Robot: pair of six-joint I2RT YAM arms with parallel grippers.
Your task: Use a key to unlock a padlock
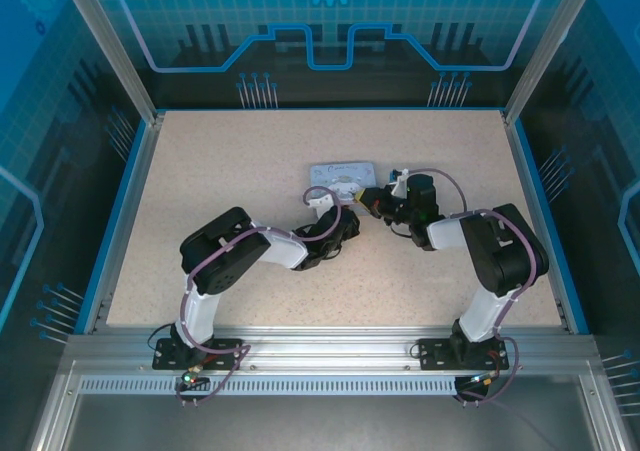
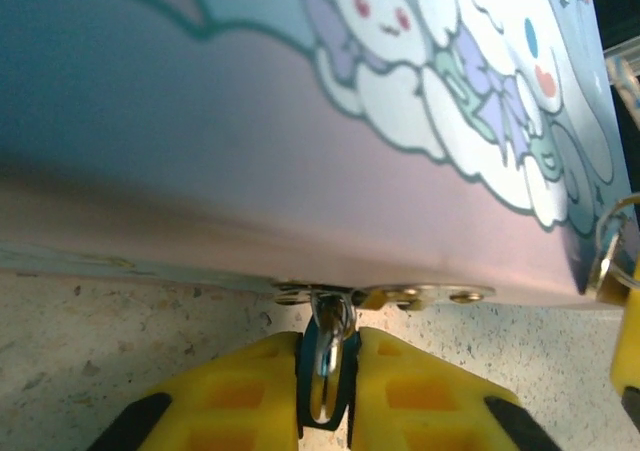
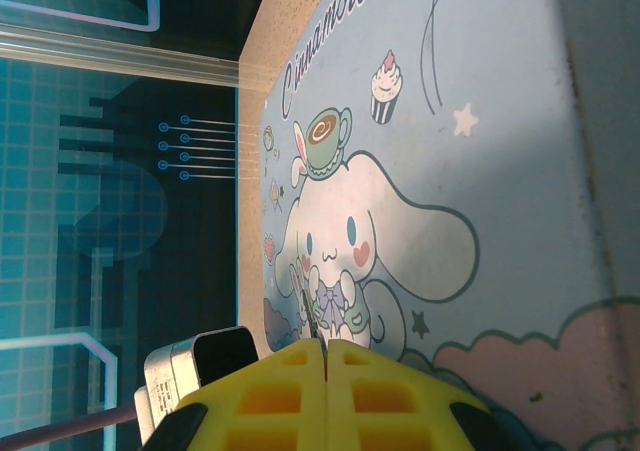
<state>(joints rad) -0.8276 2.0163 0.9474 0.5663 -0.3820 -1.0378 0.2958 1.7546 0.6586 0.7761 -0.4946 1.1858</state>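
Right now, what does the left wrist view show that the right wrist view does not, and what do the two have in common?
Left wrist view adds: the padlock, hooked in the metal hasp at the lower edge of the box and pinched between the yellow left fingers.
Right wrist view adds: the yellow right fingers shut on a thin dark sliver, probably the key, the lettering on the lid, and the blue enclosure wall.
Both share: the pale blue cartoon box and some speckled table.
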